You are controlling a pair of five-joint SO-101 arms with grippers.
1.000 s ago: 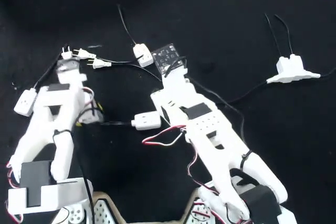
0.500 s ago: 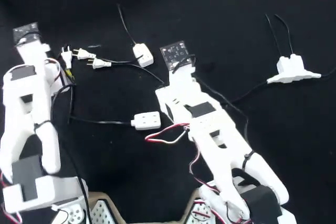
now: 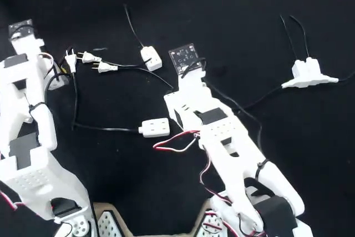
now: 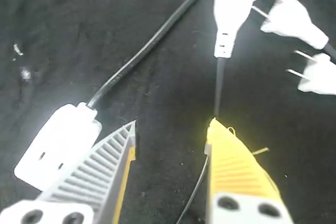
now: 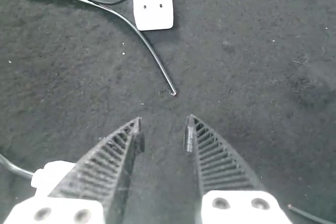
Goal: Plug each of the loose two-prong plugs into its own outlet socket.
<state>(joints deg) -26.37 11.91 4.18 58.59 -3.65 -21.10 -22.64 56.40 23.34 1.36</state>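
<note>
White two-prong plug (image 4: 229, 14) lies just ahead of the parted left claw (image 4: 172, 128).

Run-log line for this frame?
left gripper: jaws open, empty | right gripper: jaws open, empty | plugs: three loose, unplugged

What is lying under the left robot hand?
Under the open left hand: black tablecloth and the thin cord of a white plug. A white outlet socket lies beside one finger, which covers its near corner.
</note>
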